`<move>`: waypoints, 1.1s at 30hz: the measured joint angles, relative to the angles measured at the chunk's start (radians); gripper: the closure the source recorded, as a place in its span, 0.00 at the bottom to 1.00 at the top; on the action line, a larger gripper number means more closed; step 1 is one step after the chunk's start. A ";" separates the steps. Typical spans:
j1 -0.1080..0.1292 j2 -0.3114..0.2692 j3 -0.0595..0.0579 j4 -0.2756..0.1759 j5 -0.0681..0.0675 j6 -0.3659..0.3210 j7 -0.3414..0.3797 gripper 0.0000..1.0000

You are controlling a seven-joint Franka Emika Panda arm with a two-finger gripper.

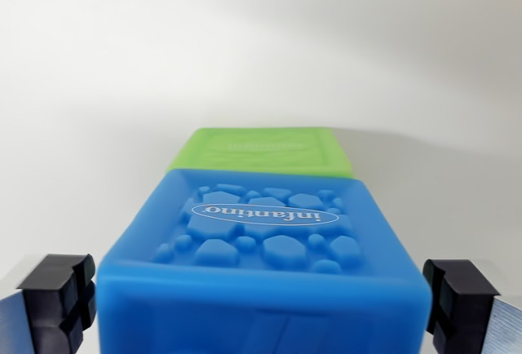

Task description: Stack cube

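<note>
Wrist view, single frame. Blue cube (265, 264) fills the near centre of the picture. Soft-looking, rounded edges and corners. Its upper face carries a recessed panel of raised pebble shapes, irregular polygons, with a white-outlined oval label across the middle; lettering reads upside down from this camera. The near face runs out of the bottom edge, with faint embossed lines just visible there.

Green cube (263, 152) sits directly beyond the blue one, on the far side, touching or nearly so along the shared edge; cannot tell which. Only its top face shows, a faint embossed oval on it, same rounded build. Whether the two are level with each other cannot be told from this angle.

Gripper (265, 305): jaws spread wide, one black pad at the wrist view's left edge and one at the right, each standing right up by the blue cube's sides with no visible gap. Nothing held.

Desk (261, 52) is plain white, softly shadowed right of the green cube.
</note>
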 joint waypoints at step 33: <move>0.000 -0.110 0.001 -0.010 0.001 -0.095 0.000 0.00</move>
